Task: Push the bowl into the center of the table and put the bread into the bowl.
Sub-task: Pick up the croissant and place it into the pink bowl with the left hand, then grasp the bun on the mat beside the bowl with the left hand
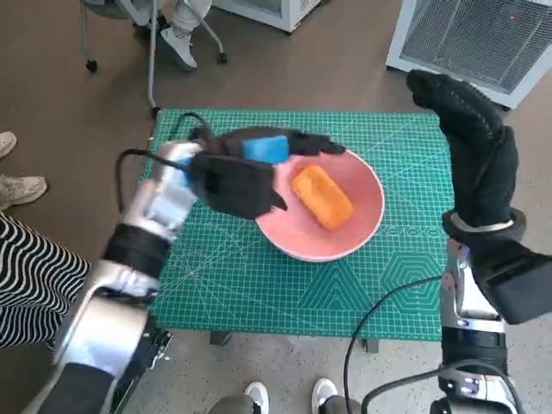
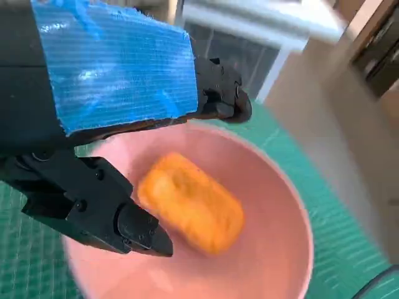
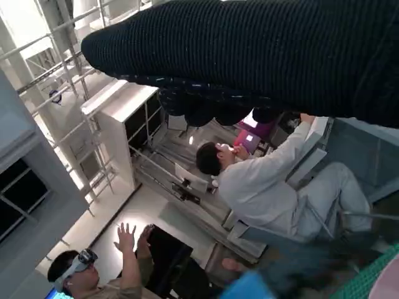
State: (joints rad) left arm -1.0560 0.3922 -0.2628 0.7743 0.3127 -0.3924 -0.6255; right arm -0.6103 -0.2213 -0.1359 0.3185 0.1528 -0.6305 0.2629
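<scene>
- Your right hand (image 1: 470, 142) is raised at the right side of the desk (image 1: 250, 285), well apart from the bowl. It holds nothing. Its fingers look stretched out, but the glove hides them, so I cannot tell for sure if they are spread.
- Your left hand (image 1: 237, 177) is over the left rim of the pink bowl (image 1: 366, 211). Its fingers (image 2: 124, 227) are apart and they hold nothing.
- The orange bread (image 1: 322, 197) lies inside the bowl, near the middle of it. In the left wrist view the bread (image 2: 190, 202) sits between the black fingers but does not seem to be touched by them.
- The bowl looks close to the middle of the desk, a bit toward the right side. I think the job is almost done.
- To finish well, lift your left hand straight up first. Then pull it back toward you. That way you do not bump the rim or tip the bowl.
- Go slow. The fingers sit low over the bowl, so a sideways pull could drag it.
- There is open green mat in front of the bowl and to its left. That is good room for your left arm.
- The right edge of the desk is near your right hand, so keep it up.
- Past the far edge are chair legs (image 1: 151, 52) and a person's foot (image 1: 179, 47) on the floor. Do not push anything that way.
</scene>
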